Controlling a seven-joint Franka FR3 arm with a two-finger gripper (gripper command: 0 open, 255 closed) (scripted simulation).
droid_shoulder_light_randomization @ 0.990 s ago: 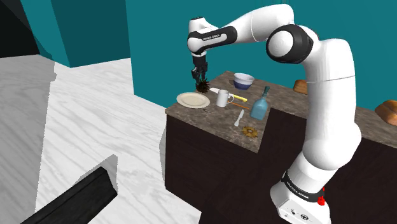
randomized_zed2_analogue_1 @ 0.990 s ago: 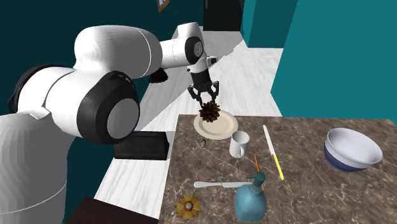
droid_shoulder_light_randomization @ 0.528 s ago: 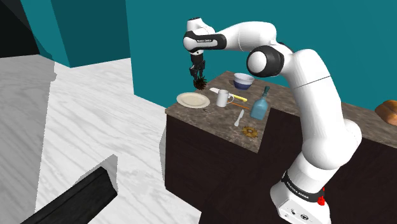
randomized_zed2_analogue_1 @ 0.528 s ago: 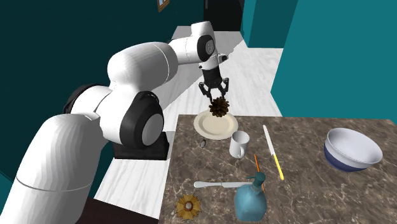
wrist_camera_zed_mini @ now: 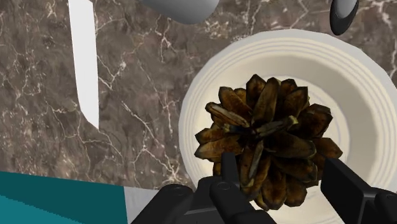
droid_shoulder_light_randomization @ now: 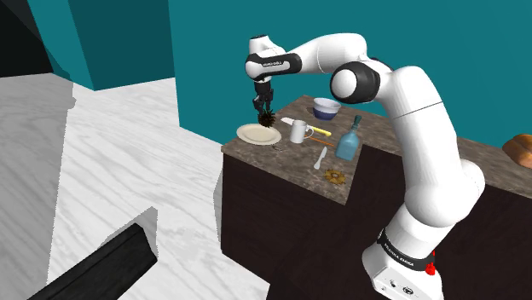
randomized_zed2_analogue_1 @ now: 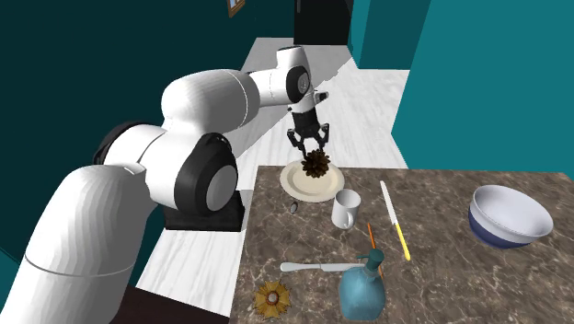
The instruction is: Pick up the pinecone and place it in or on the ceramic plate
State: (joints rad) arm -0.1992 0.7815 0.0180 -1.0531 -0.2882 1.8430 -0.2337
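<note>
The black fingers (wrist_camera_zed_mini: 224, 188) are closed on a brown, open-scaled pinecone (wrist_camera_zed_mini: 267, 143), clasping it between them over the round cream ceramic plate (wrist_camera_zed_mini: 356, 60). I cannot tell whether it touches the plate. In the second exterior view the pinecone hangs by the plate's twelve-o'clock rim, near the edge of the brown marbled stone worktop (randomized_zed2_analogue_1: 441, 267). A white mug (randomized_zed2_analogue_1: 346, 209) stands at the plate's four o'clock, and a white-bladed, yellow-handled knife (randomized_zed2_analogue_1: 394, 219) lies beyond the mug.
</note>
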